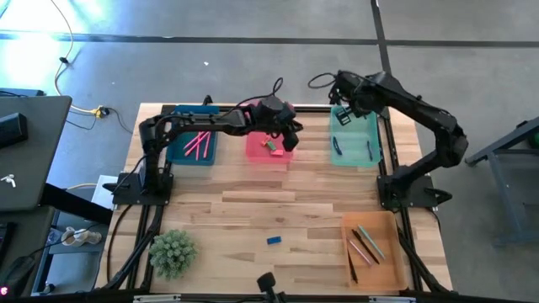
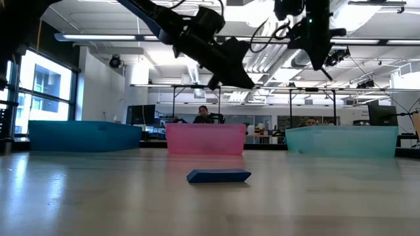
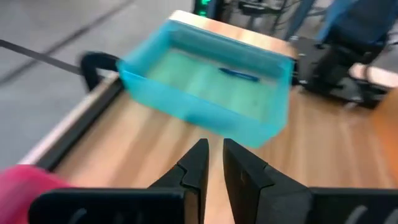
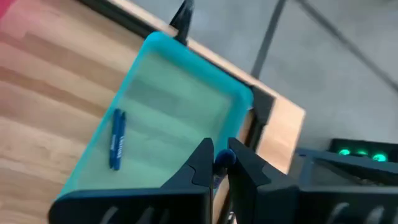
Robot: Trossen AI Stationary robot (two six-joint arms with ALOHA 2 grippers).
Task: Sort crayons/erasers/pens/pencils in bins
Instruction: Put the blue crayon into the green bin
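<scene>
My right gripper (image 4: 221,152) hangs above the far end of the teal-green bin (image 1: 354,139), shut on a blue pen (image 4: 222,158). Other blue pens lie on that bin's floor. My left gripper (image 3: 216,149) hangs over the right side of the pink bin (image 1: 268,145), its fingers a narrow gap apart with nothing between them. Small erasers (image 1: 274,145) lie in the pink bin. A blue eraser (image 1: 274,240) lies flat on the table near the front, also in the low view (image 2: 218,176). My right gripper pinches the blue pen between its two fingers; only a short piece of it (image 4: 222,158) shows in the gap, and the fingers hide the rest. The fingers point down from above. The pen is clear of the bin's floor.
The dark blue bin (image 1: 192,139) at the back left holds pink sticks. The orange bin (image 1: 370,248) at the front right holds several pencils. A green spiky plant (image 1: 173,252) stands at the front left. Bare wood lies in the table's middle.
</scene>
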